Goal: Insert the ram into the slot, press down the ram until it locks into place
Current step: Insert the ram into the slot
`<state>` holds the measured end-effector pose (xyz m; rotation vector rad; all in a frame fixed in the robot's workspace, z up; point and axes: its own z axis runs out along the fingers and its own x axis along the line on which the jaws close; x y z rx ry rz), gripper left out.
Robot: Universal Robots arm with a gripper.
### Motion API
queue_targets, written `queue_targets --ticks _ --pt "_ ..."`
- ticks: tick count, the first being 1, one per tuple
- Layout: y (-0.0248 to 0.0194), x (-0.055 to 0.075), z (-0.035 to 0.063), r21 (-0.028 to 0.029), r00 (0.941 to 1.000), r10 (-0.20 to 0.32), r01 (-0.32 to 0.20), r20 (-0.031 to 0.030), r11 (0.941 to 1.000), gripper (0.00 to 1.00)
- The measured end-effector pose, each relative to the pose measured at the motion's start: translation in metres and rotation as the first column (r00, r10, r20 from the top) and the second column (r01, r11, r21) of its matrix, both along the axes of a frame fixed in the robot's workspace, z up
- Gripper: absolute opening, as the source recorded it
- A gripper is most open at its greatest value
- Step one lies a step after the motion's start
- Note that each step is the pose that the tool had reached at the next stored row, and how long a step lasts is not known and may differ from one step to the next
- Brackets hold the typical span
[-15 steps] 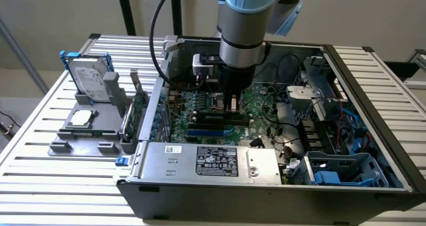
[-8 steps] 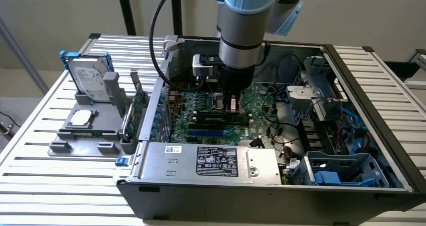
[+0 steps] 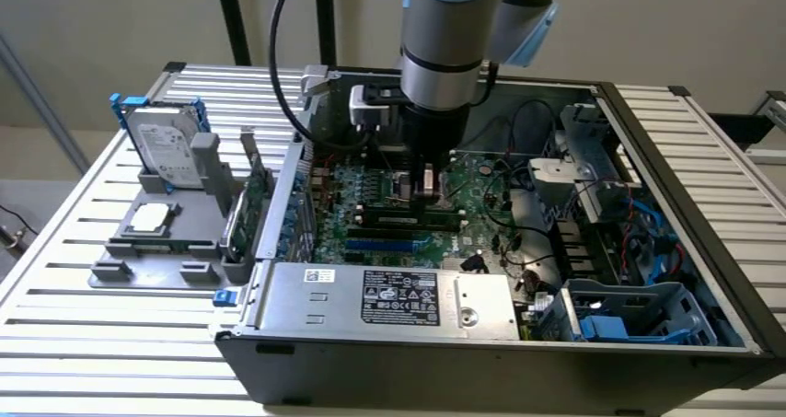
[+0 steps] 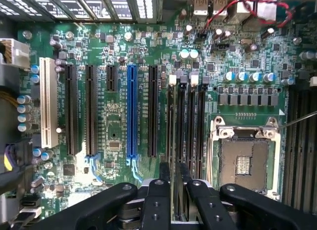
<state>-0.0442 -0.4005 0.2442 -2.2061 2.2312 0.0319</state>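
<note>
Open grey steel case with a green motherboard. The black gripper hangs over parallel black plastic slots; it is slightly parted. The ram, a thin green stick, lies along the slot just beneath the gripper. A black label bears white print, unreadable.
</note>
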Motion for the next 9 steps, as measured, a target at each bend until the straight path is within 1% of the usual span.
queue_targets --ticks 2,3,4,5,6,9 --pt "-0.0001 -0.0006 0.0046 -0.0002 1.0 0.0 0.0 -0.0002 1.0 0.22" --pt "-0.0001 -0.0006 0.0049 0.0 1.0 0.0 0.0 -0.0002 1.0 0.2" --pt "-0.0001 -0.0006 0.0049 0.0001 1.0 0.0 0.0 -0.0002 1.0 0.13" --pt "-0.0001 -0.0007 0.0049 0.0002 1.0 0.0 0.0 -0.0002 1.0 0.13" --pt "-0.0001 -0.0007 0.0049 0.0002 1.0 0.0 0.0 -0.0002 1.0 0.11" --pt "-0.0001 -0.0007 0.005 0.0 1.0 0.0 0.0 -0.0003 1.0 0.11"
